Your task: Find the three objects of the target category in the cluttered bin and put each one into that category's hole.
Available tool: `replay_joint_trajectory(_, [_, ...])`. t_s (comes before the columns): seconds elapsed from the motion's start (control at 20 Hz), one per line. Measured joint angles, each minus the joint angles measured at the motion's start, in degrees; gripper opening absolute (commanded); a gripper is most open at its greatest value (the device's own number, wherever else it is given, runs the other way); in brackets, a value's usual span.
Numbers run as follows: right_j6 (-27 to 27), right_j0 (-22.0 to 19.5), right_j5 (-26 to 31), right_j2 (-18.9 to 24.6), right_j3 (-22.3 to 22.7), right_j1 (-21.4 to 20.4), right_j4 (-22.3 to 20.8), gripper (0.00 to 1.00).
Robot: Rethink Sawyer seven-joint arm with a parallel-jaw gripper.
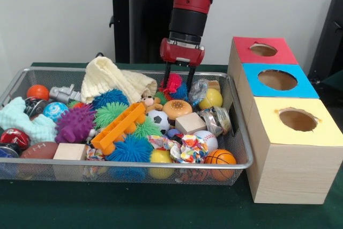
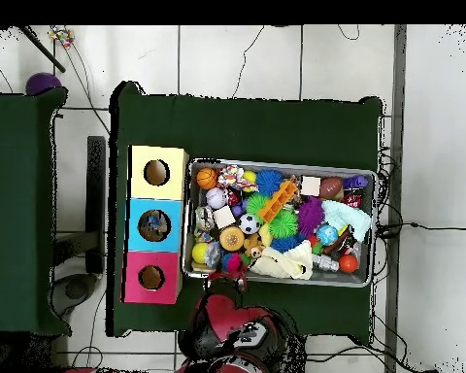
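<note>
My gripper (image 1: 179, 80) hangs over the back right part of the wire mesh bin (image 1: 242, 148), its two fingers (image 1: 191, 75) spread apart and open. A red spiky toy (image 1: 172, 83) lies between and just under the fingertips; contact cannot be judged. Beside it are a blue spiky ball (image 1: 182, 91), a yellow ball (image 1: 211, 98) and a burger toy (image 1: 177, 109). To the right stand three boxes with holes: red (image 1: 263, 50), blue (image 1: 277, 79) and yellow (image 1: 298, 119). In the overhead view the arm (image 2: 227, 321) covers the gripper at the bin's (image 2: 276, 163) near edge.
The bin is packed with toys: a cream cloth (image 1: 110, 81), an orange block toy (image 1: 119, 127), a purple spiky ball (image 1: 75, 123), a soccer ball (image 1: 158, 119), wooden blocks (image 1: 189, 123), a basketball (image 1: 220, 157), a baseball (image 1: 205, 139), and a football (image 1: 37, 150).
</note>
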Motion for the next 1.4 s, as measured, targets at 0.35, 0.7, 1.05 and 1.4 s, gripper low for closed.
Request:
replay_joint_trajectory(0.35, [0.00, 0.96, 0.00, -0.38, 0.35, -0.04, 1.23, 1.00])
replay_joint_trajectory(0.7, [0.00, 2.11, 0.00, 0.03, 0.49, -0.44, 1.26, 1.00])
replay_joint_trajectory(1.05, [0.00, 1.65, 3.33, 3.61, 4.32, -6.87, 0.42, 1.00])
replay_joint_trajectory(1.4, [0.00, -7.06, 19.48, 12.68, 10.57, -19.77, -1.40, 1.00])
